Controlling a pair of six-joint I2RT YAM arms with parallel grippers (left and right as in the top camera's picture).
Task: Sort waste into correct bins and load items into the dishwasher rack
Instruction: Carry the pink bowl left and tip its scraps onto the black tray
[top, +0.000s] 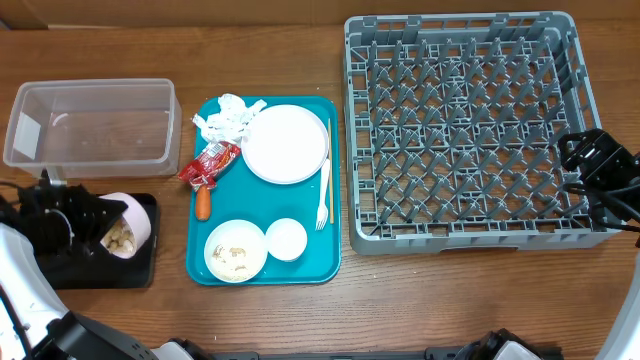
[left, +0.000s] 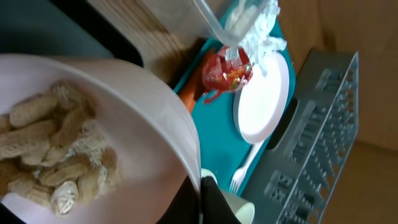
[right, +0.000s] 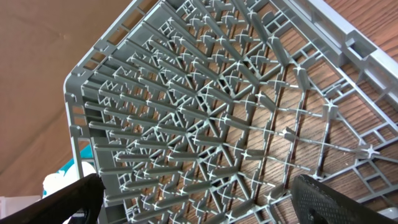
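My left gripper (top: 95, 215) clamps the pink bowl (top: 138, 222) tipped over the black tray (top: 120, 272) to dump peanuts (left: 46, 165); right gripper (right: 196, 202) gapes empty

Overhead, my left arm hides the 9 o'clock side of the black tray (top: 135, 272), and my left end effector's (top: 97, 222) fingertips show against the pink bowl (top: 140, 215). My left wrist view cuts that bowl at 9 and 6 o'clock. The dishwasher rack (right: 205, 106) overruns my right wrist view's edges.
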